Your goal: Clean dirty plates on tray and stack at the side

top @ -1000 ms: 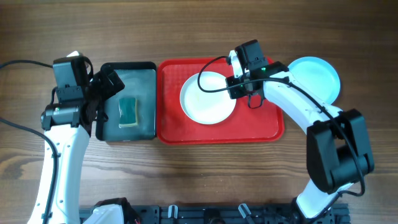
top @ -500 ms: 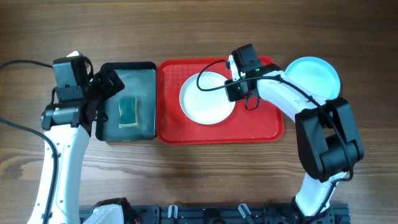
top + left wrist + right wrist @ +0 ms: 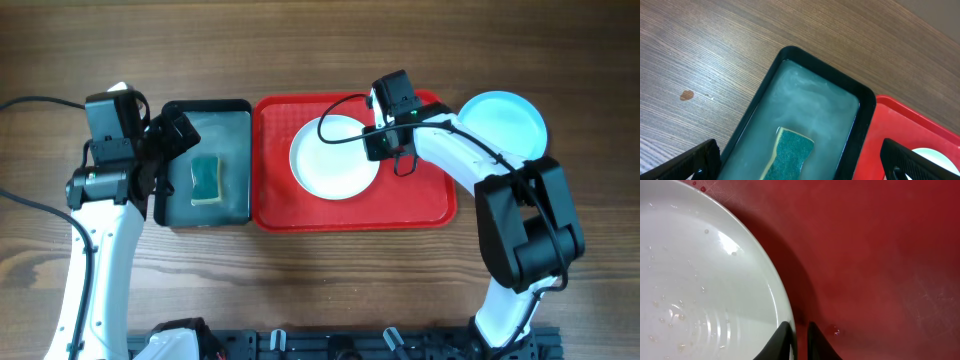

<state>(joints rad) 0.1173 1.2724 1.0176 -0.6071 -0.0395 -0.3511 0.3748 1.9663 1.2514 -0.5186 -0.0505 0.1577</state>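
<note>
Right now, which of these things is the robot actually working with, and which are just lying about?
In the job: white plate, red tray, blue plate at the side, green sponge, black tray.
Lying about: small brown spot on the wood.

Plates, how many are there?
2. A white plate on the red tray, a blue plate on the table beside the tray. Another could hide under the blue one.
</note>
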